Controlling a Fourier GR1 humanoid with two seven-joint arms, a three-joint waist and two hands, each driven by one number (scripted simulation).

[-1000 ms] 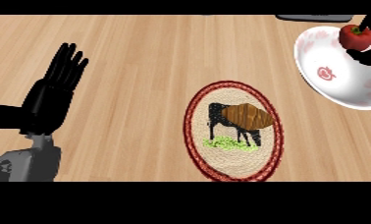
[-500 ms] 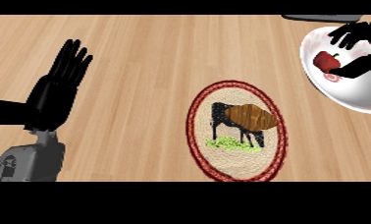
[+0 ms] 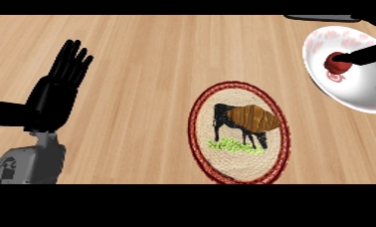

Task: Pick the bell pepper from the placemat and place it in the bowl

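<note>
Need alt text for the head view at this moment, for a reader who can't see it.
A red bell pepper lies in a white bowl at the right edge of a wooden counter, with a black finger of the right hand touching it. An oval placemat with a cow picture lies at centre; the open left hand rests at left.

You're looking at a light wood-plank worktop (image 3: 154, 52). On it lies an oval woven placemat (image 3: 239, 131) with a red rim and a cow picture, right of centre. A white bowl (image 3: 352, 89) sits at the right edge, apart from the placemat.
</note>
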